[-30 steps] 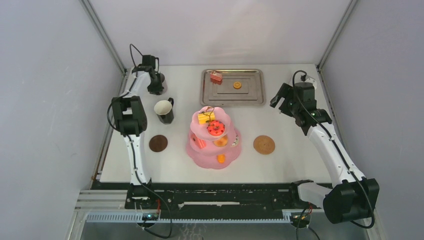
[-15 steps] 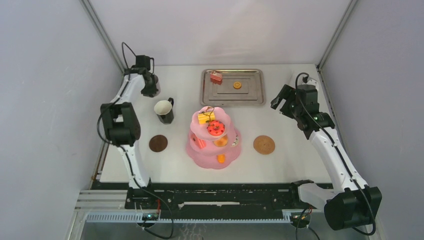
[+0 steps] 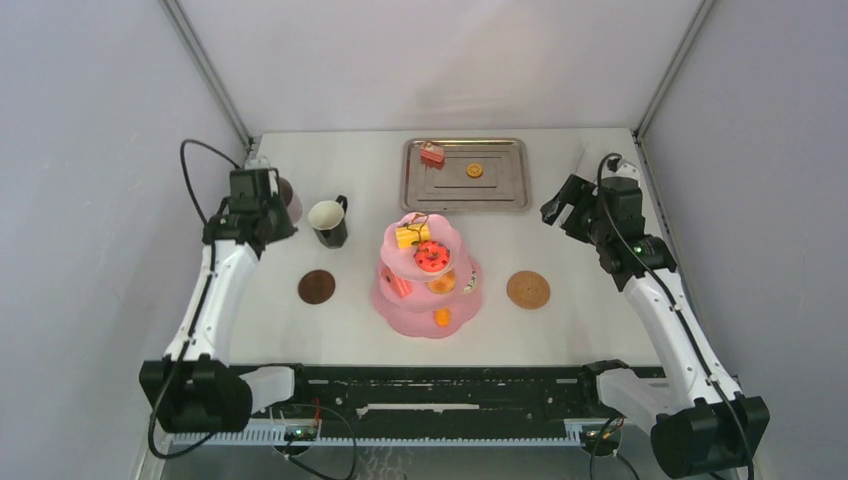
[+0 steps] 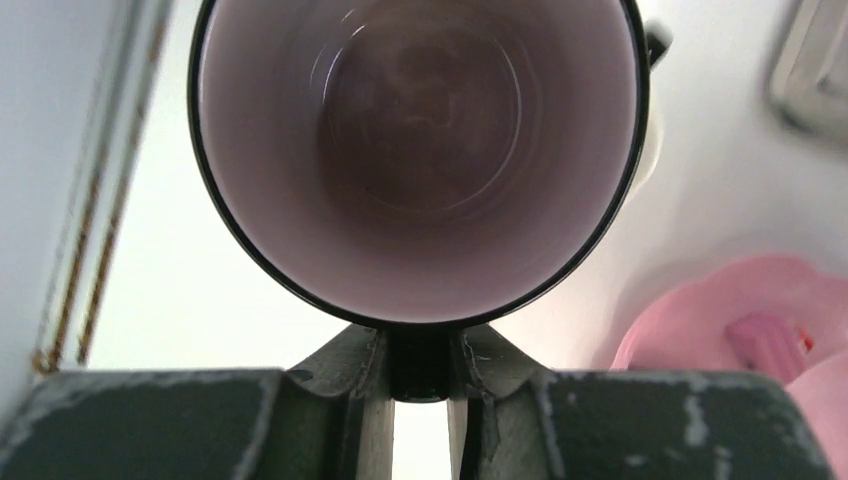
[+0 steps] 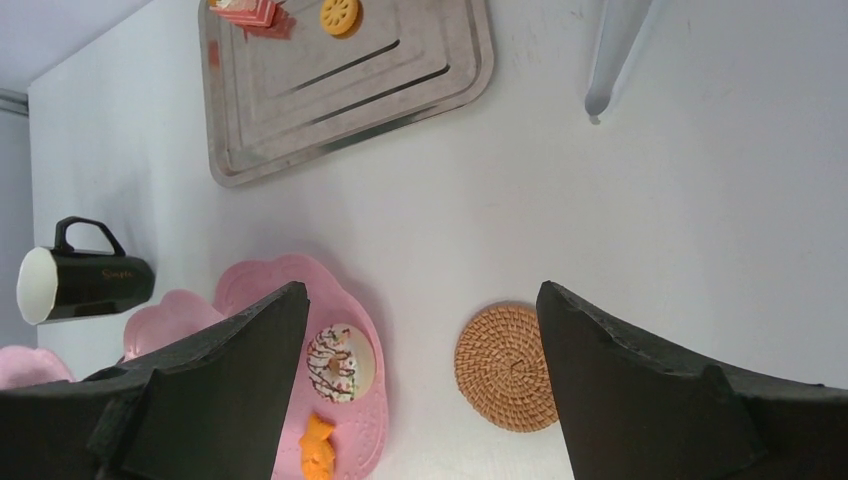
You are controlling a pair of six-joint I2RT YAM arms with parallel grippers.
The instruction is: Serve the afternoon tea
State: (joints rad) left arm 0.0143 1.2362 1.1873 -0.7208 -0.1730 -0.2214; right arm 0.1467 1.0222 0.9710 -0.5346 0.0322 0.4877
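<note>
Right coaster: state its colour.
Tan woven coaster, clearest in the right wrist view.

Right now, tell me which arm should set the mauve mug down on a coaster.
Left. The left tool is shut on the handle of the mauve mug, and the dark coaster lies on its side of the pink stand. The right tool is open and empty, beyond the stand.

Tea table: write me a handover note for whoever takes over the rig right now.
Left gripper: shut on the mauve mug, far left of the table.
Right gripper: open, empty, above the table's right side.
Black mug stands beside the pink stand, off the dark coaster and the tan coaster.
Done: stand holds several cakes.
Remaining: pink cake and biscuit on the tray; both mugs to place.
</note>
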